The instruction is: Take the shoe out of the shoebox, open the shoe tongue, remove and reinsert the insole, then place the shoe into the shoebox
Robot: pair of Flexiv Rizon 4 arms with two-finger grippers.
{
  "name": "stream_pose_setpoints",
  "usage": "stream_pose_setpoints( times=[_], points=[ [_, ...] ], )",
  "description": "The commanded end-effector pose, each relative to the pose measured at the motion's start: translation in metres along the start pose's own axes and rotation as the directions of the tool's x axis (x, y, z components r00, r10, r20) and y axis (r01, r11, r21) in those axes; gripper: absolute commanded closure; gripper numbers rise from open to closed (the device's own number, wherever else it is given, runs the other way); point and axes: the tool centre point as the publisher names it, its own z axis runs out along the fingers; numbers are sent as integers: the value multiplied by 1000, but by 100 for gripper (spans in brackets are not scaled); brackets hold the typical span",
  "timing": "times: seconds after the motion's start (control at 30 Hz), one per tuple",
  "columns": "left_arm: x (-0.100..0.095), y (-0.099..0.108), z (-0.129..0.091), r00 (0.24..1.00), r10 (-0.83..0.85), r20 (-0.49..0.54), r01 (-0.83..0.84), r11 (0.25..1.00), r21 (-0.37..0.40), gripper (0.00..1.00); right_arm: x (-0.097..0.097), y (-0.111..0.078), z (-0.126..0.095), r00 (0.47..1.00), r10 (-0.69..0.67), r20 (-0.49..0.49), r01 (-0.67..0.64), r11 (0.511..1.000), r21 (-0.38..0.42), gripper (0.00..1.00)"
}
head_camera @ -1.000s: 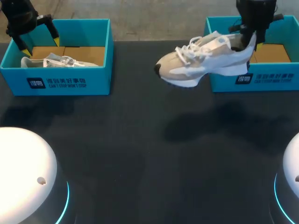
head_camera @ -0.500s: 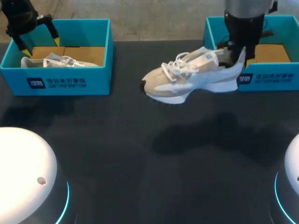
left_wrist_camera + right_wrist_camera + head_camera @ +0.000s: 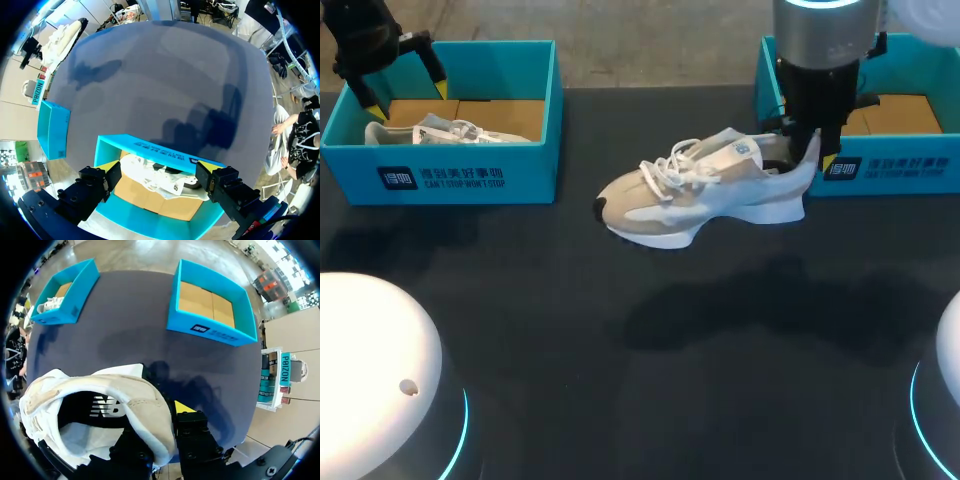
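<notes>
Right gripper (image 3: 810,140) clamps the shoe (image 3: 705,195) by the heel collar, holding it off the table (image 3: 640,380) with its toe pointing left, just in front of the right box (image 3: 910,165) at the far right corner. Left gripper (image 3: 402,85), fingers spread, sits over the left box (image 3: 460,175) at the far left corner, with a second shoe (image 3: 430,131) inside.

Shoe (image 3: 705,190) is up over the table (image 3: 620,350), just left of the right box (image 3: 900,168); other shoe (image 3: 430,131) sits in the left box (image 3: 470,180).
</notes>
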Motion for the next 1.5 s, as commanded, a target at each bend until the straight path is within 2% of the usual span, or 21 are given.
stream_pose_setpoints(
  times=[0.03, 0.77, 1.0, 1.5],
  points=[
    [0, 0, 0, 1000, 1, 0, -1, 1000, 0, 0, 7, -5, 2, 1000, 8, -12, -8, 1000, 7, 100],
    [0, 0, 0, 1000, 1, 0, -1, 1000, 0, 0, 11, -8, 4, 1000, 10, 5, -10, 1000, 16, 100],
    [0, 0, 0, 1000, 1, 0, -1, 1000, 0, 0, 38, -13, 22, 998, -31, 57, 31, 1000, 1, 100],
    [0, 0, 0, 1000, 1, 0, -1, 1000, 0, 0, 90, -27, 56, 993, -69, 95, 69, 998, 4, 100]
  ],
)
